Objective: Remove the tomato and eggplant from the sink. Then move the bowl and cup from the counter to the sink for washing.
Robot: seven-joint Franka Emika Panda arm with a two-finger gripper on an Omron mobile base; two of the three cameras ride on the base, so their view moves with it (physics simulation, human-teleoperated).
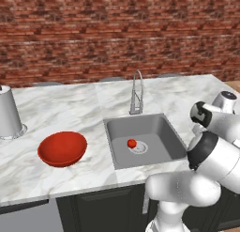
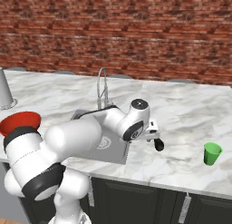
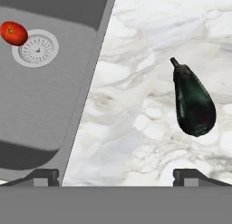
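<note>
The tomato (image 1: 131, 143) (image 3: 13, 33) rests on the floor of the sink (image 1: 159, 132) (image 3: 41, 100), touching the round drain (image 3: 35, 48). Right of the sink, the eggplant (image 3: 192, 100) lies on the counter (image 3: 131, 105); it looks dark green-black, with its stem pointing away from me. My gripper (image 3: 118, 177) (image 2: 156, 139) hovers over the counter just past the sink's right rim, open and holding nothing. The eggplant is just beyond my right fingertip (image 3: 190, 175). The red bowl (image 1: 62, 148) (image 2: 20, 122) sits on the counter left of the sink. A green cup (image 2: 212, 153) stands far to the right.
The curved metal faucet (image 1: 136, 92) (image 2: 102, 89) rises behind the sink. At the counter's far left stands a pale grey canister (image 1: 8, 113). A brick wall runs along the back. My own arm hides much of the sink in the right base view.
</note>
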